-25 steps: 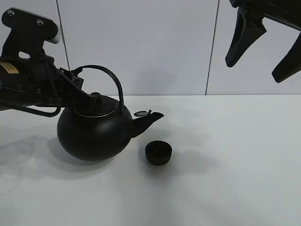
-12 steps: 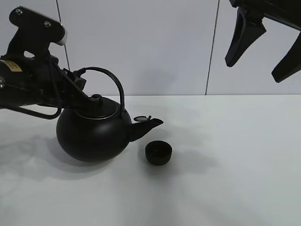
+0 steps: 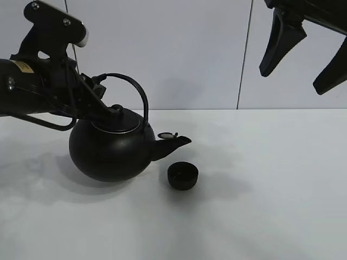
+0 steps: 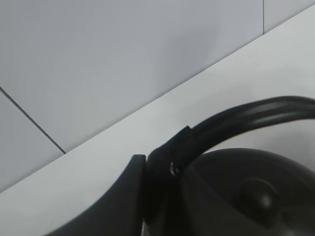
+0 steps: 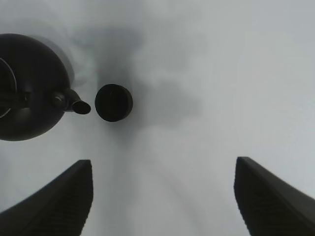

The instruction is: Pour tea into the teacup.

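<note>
A big round black kettle [image 3: 111,151] hangs just above the white table [image 3: 271,206] at the left, tilted slightly with its spout [image 3: 174,142] toward the right. My left gripper [image 3: 97,89] is shut on the base of the kettle's arched handle [image 4: 236,118]. The small matte-black teacup [image 3: 182,176] stands on the table just below and slightly to the left of the spout tip, and it also shows beside the spout in the right wrist view as the teacup [image 5: 113,102]. My right gripper [image 3: 303,51] hangs high at the upper right, open and empty.
A pale panelled wall [image 3: 190,54] rises behind the table's far edge. Nothing else stands on the table.
My left arm has lifted the kettle off the table and carried it slightly right, bringing the spout closer over the teacup. The right gripper has not moved.
</note>
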You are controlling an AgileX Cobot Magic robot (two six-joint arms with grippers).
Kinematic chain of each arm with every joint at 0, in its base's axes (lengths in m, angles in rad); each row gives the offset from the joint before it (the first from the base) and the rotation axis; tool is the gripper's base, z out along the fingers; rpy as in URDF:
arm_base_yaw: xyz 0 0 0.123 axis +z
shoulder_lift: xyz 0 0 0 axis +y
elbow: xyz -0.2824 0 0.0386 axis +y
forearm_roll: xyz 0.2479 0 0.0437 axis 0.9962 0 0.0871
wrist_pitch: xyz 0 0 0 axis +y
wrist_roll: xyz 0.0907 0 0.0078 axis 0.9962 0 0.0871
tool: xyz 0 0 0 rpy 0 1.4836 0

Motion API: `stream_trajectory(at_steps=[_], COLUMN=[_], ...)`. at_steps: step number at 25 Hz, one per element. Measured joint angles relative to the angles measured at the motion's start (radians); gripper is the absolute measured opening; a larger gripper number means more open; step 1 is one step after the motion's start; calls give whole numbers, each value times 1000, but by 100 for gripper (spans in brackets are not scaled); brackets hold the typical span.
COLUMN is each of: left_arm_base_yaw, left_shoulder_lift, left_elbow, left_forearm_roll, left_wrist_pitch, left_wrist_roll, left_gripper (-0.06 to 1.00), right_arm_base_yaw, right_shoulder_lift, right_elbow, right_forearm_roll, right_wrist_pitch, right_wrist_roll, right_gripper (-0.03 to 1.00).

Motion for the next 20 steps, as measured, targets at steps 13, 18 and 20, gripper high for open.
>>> stream_trajectory(at_steps=[13,18,20], left_arm_base_yaw=[0,0,0], left_shoulder_lift=[0,0,0], left_elbow=[0,0,0], left_forearm_roll=[0,0,0], left_wrist_pitch=[2,7,7], left_wrist_roll=[58,89,91], left_gripper=[11,11,11], right_arm_base_yaw=[0,0,0], right_shoulder_lift=[0,0,0], right_elbow=[0,1,1], right_forearm_roll=[0,0,0], right_wrist_pitch=[-13,-13,-13], right_wrist_roll=[0,0,0], right_gripper=[55,55,55])
